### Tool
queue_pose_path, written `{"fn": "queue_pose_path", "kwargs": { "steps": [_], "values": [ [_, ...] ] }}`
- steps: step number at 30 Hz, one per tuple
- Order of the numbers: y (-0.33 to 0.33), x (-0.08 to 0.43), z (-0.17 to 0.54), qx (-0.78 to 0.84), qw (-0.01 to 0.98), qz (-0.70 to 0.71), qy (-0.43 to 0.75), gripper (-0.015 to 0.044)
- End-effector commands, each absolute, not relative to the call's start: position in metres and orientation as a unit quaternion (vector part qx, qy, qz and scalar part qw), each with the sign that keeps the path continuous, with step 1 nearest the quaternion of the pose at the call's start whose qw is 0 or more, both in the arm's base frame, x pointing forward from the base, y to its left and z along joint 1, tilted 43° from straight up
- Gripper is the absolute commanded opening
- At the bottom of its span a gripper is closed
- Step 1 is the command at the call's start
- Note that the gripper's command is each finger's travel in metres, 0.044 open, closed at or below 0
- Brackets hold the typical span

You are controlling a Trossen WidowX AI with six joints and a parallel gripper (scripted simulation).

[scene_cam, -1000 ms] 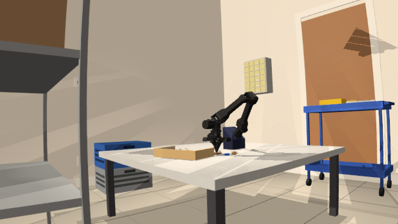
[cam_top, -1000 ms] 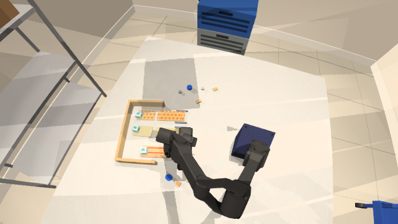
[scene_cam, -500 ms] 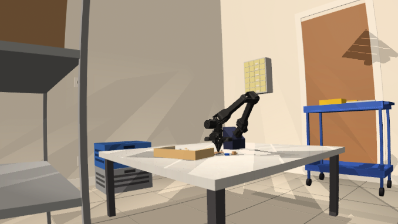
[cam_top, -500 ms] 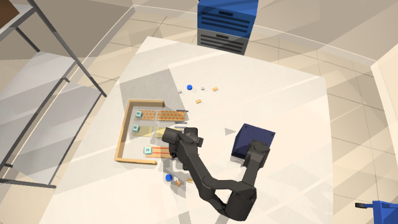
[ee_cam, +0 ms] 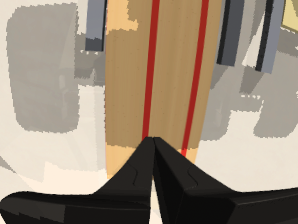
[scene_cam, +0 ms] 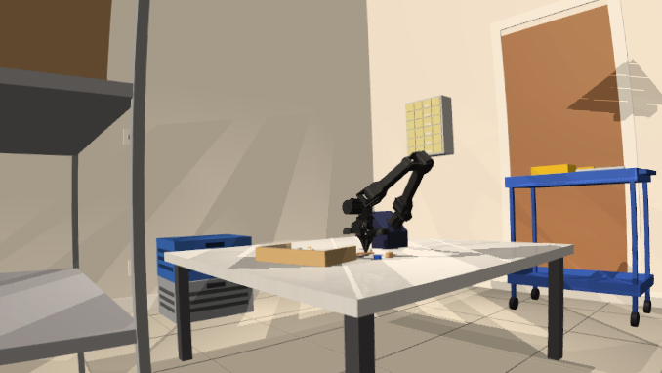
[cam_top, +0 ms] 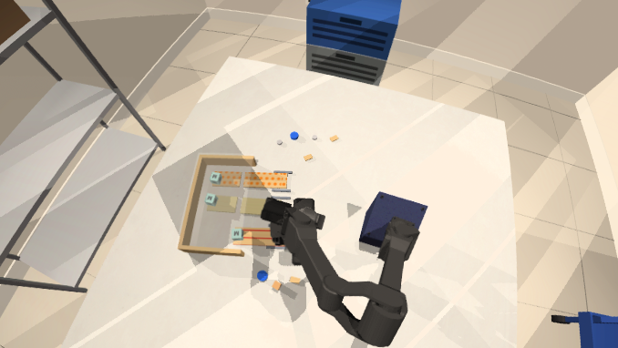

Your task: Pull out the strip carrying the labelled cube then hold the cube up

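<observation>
Currently, I see the gripper fully closed, its two black fingers pressed together with nothing between them. In the wrist view the fingertips point down onto the near end of the red-lined strip; whether they touch it I cannot tell.

From the top view, the wooden tray lies on the white table, open on its right side. Three strips run from inside it toward that opening. The far one, an orange dotted strip, shows a gap between two pieces. The middle tan strip also shows a gap, and its right part is hidden under the wrist. The near red-lined strip appears in one piece, though the arm covers its right end.

Each strip carries a pale teal cube at its left end. The labelled cube rests on the red-lined strip inside the tray, near the tray's near wall. The other cubes sit at and.

Thin grey bars lie on either side of the strip in the wrist view. A blue disc and small orange blocks lie just near of the tray.

The arm's dark blue base block stands to the right, well apart from the tray.
</observation>
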State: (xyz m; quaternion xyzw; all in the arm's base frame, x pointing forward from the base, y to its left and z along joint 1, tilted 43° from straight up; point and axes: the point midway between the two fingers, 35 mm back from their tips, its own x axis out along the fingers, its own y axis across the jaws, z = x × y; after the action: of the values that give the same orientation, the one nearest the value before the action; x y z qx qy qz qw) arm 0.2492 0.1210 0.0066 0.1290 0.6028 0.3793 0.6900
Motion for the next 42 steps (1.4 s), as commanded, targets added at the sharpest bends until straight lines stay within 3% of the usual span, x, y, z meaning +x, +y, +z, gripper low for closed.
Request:
{"fn": "queue_pose_path", "kwargs": {
  "steps": [1, 42],
  "values": [
    [0.12, 0.236, 0.002, 0.129, 0.683, 0.38, 0.61, 0.0],
    [0.103, 0.179, -0.012, 0.13, 0.682, 0.38, 0.611, 0.0]
  ]
}}
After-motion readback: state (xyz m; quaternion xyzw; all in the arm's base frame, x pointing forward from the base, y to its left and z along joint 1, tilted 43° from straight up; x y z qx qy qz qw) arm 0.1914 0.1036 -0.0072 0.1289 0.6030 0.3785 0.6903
